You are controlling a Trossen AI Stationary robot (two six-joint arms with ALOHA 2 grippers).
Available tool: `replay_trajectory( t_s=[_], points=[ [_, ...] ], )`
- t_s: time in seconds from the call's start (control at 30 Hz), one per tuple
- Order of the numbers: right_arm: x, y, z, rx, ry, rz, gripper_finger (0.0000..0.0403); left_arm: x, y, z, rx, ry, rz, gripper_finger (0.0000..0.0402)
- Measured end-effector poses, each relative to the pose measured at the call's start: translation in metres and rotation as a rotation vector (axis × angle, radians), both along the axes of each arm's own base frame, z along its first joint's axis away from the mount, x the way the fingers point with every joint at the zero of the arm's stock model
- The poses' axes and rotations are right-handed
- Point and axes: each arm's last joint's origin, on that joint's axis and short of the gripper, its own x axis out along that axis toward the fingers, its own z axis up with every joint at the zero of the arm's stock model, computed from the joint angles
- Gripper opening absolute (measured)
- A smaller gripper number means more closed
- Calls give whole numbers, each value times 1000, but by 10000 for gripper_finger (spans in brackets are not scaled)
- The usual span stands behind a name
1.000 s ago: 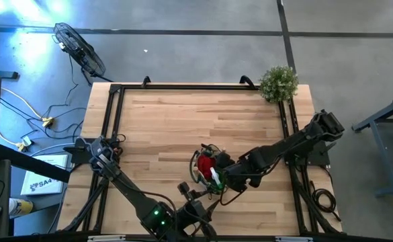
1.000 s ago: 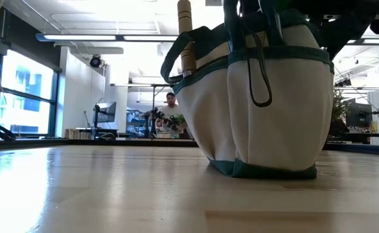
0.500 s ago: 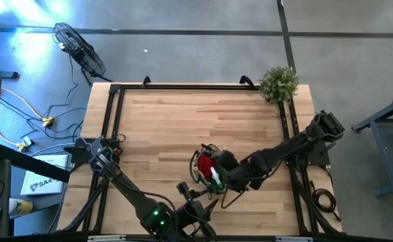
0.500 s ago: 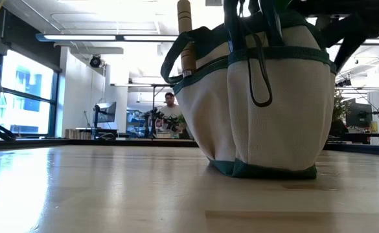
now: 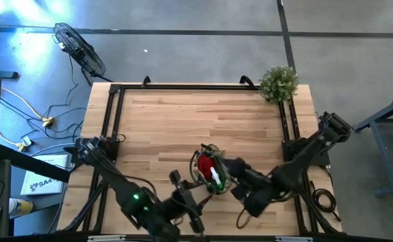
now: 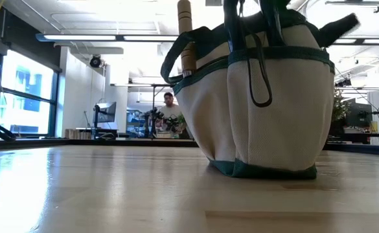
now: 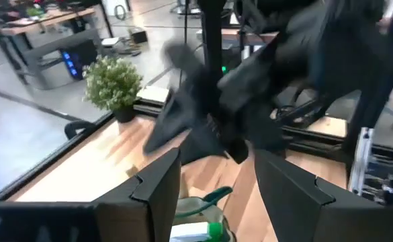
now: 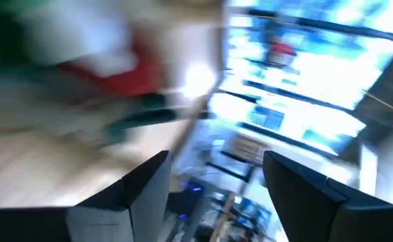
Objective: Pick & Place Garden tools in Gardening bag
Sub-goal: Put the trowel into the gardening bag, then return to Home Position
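Note:
The gardening bag (image 5: pixel 197 165) stands near the table's front middle and looks pale with green trim in the low view (image 6: pixel 273 110). Inside it are a red cone (image 5: pixel 206 163) and a green-and-white spray bottle (image 5: pixel 215 177) (image 7: pixel 196 228). A pale wooden handle (image 6: pixel 186 32) sticks up from its side. My left gripper (image 5: pixel 183 191) (image 7: pixel 213 158) hovers open just off the bag's near-left side and holds nothing. My right gripper (image 5: pixel 235 168) (image 8: pixel 213 161) is open beside the bag's right rim, also holding nothing.
A bushy green plant (image 5: pixel 278 83) (image 7: pixel 112 81) stands at the far right corner. Black frame rails (image 5: pixel 115 121) run along the table's edges. Bare wood (image 5: pixel 183 121) stretches to the far and left of the bag. A person (image 6: pixel 170 110) stands in the room beyond.
My right gripper has risen and turned, and its arm has swung toward the near edge. My left gripper has risen a little beside the bag. The bag and its contents have kept still.

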Motion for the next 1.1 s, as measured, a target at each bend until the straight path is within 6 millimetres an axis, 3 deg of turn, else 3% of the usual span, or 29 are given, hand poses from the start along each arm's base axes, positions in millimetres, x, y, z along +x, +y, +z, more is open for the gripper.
replay_trajectory(
  t_s=[0.13,0.27,0.37,0.47,0.67,0.8,0.9,0.97,1.1],
  points=[
    [-13,15,53,78,-385,-74,228,-17,14,28,34,8,-44,184],
    [-48,15,107,285,-666,-141,228,-36,31,52,88,22,-58,184],
    [-78,6,131,472,-769,-126,227,-54,49,70,125,35,-37,182],
    [-97,-9,147,615,-893,-189,223,-70,80,85,152,74,-4,167],
    [-127,-42,167,907,-1057,-250,204,-98,156,99,150,230,83,107],
    [-142,-64,169,1044,-1062,-233,148,-109,200,95,117,368,197,57],
    [-154,-83,164,1087,-1025,-222,68,-109,223,91,132,445,276,12],
    [-162,-97,159,1105,-989,-229,20,-105,233,89,157,510,253,7],
    [-178,-126,146,1184,-928,-292,4,-101,257,89,171,601,210,1]
  ],
)
